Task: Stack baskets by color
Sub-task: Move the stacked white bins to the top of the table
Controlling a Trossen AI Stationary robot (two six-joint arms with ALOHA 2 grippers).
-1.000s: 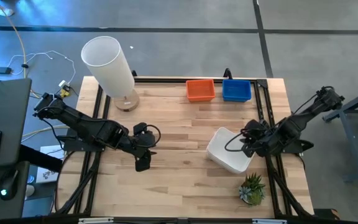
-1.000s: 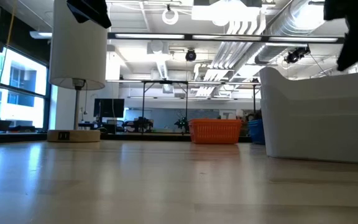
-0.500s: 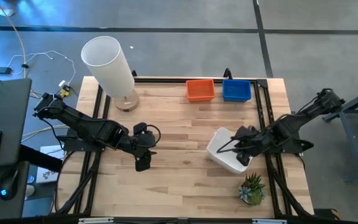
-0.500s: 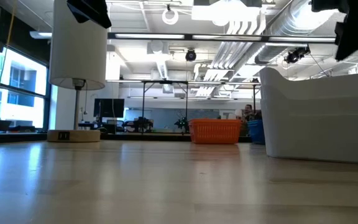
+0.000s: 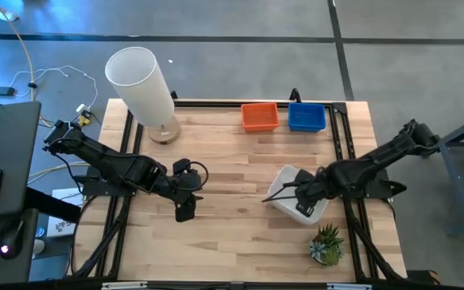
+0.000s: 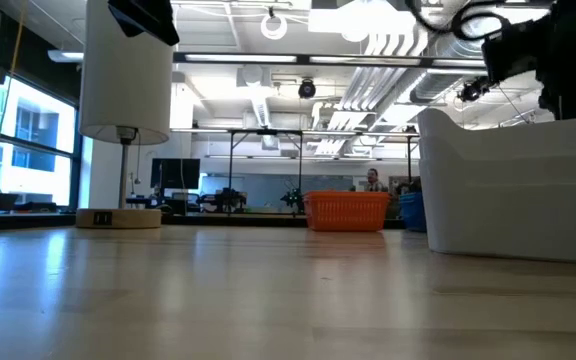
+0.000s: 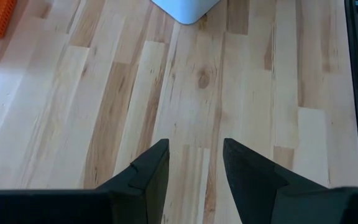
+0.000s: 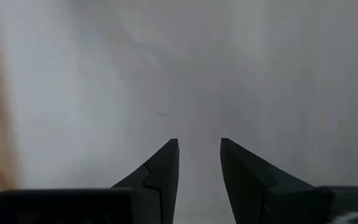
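the right gripper, fingers narrowly parted and holding nothing, is hovering inside the light, stiff white rectangular plastic basket, whose thin rim beside them is looking like the best hold.

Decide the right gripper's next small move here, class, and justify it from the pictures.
Probably lower slightly and close on the white plastic basket's wall. The right gripper hangs open over the basket's interior, gripping nothing; the left gripper waits open above bare wooden table.

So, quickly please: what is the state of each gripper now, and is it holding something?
Left gripper: open, holding nothing, over bare table.
Right gripper: open, inside the white basket, gripping nothing.
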